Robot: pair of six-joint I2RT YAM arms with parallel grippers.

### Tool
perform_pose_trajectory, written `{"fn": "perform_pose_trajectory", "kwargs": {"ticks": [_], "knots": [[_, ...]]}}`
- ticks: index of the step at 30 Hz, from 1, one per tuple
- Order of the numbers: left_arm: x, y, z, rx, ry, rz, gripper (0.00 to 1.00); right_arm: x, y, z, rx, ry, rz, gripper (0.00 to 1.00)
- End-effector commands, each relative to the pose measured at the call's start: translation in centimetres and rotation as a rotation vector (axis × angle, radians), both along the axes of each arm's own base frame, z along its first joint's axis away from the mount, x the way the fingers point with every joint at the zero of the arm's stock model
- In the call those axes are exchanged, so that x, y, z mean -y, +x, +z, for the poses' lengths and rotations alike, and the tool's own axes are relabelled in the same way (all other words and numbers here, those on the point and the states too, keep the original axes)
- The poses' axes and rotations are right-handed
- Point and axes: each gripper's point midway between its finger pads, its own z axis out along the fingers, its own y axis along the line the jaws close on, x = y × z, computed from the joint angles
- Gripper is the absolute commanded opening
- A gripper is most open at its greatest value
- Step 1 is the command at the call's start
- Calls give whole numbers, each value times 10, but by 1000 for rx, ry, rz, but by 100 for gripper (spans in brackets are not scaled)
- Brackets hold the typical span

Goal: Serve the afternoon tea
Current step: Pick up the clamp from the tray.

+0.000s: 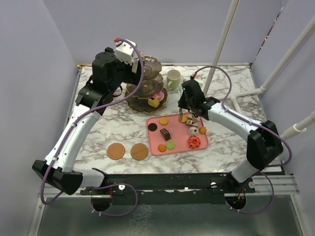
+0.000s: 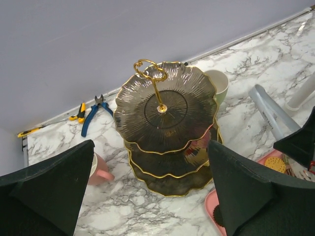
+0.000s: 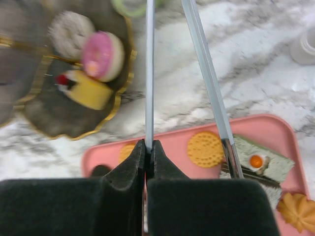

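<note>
L gripper (image 2: 151, 142): wide open, nothing held, above stand (image 2: 167, 105).
R gripper (image 3: 146, 145): pads pinched together on thin metal strip (image 3: 149, 73), over pink tray (image 3: 172, 147).
Stand: back-centre of table; pink donut (image 3: 101, 55) on a lower tier.
Pastries (image 1: 166, 134): on the tray, front-right of stand.
Green mug (image 1: 173, 78): just right of stand.
Coasters (image 1: 116, 151): bare, left of tray.

Marble bench (image 1: 123, 123) open left of flat pink rectangular tray (image 1: 178, 132), dark three-tier scalloped stand (image 2: 187, 118) and pale-green mug (image 1: 173, 78) crowding the back, white pipes (image 1: 246, 93) along the right
</note>
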Motion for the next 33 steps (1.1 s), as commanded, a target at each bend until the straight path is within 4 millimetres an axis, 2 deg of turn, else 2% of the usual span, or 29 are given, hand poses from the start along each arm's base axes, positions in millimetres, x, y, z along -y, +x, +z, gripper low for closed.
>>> {"fn": "perform_pose_trajectory", "kwargs": {"ticks": [1,4,6,11,15,19,23,29,33], "knots": [[7,-10,7,10,-38,-56,99,-33,0,94,223,244,148,1],[13,-15,11,11,-58,-94,99,-48,-15,147,309,381,242,1],[17,-21,14,13,-72,-129,99,-56,-32,186,399,487,332,1],[35,-43,19,11,-112,-266,99,-62,-100,286,677,719,614,1],[54,-65,21,-3,-148,-414,99,-71,-154,338,764,852,885,1],[75,-96,29,-2,-183,-611,99,-77,-199,364,769,994,1139,1],[86,-123,42,5,-222,-756,99,-76,-228,382,799,1092,1351,1],[91,-154,60,21,-252,-879,99,-78,-236,384,792,1156,1476,1],[93,-164,62,-4,-278,-920,98,-84,-233,383,808,1163,1476,1]]}}
